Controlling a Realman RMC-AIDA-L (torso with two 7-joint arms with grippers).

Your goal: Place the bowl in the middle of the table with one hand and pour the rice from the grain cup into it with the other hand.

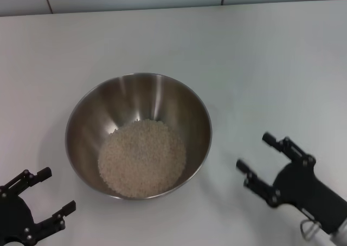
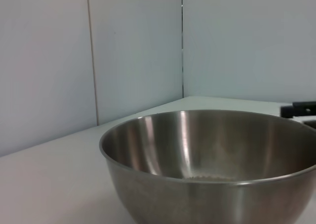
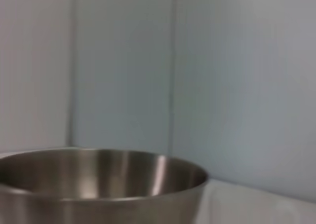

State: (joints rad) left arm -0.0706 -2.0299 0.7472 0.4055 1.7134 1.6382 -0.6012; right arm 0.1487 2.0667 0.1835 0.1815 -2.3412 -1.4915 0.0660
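Hovering low at the near left corner of the white worktop (image 1: 260,56), the left tool (image 1: 43,191) is sitting with its two black fingers spread wide apart and nothing between them, its tips pointing toward the stainless-steel mixing bowl (image 1: 138,135) but staying clear of its wall. In the left wrist view the bowl (image 2: 212,169) is filling the lower part of the picture, with the grey-white tiled wall (image 2: 133,51) rising behind it and a black fingertip of the other arm showing just past the far rim.

The bowl is standing upright about midway across the worktop, and a pale mound of rice (image 1: 142,158) is lying in its bottom, heaped a little toward the near side; only a thin band of rice (image 2: 207,177) is showing in the left wrist view.

To the right of the bowl, the right tool (image 1: 254,153) is resting near the worktop with its fingers also wide open and gripping nothing. The right wrist view is showing the bowl's rim (image 3: 98,177) against the wall (image 3: 222,76).
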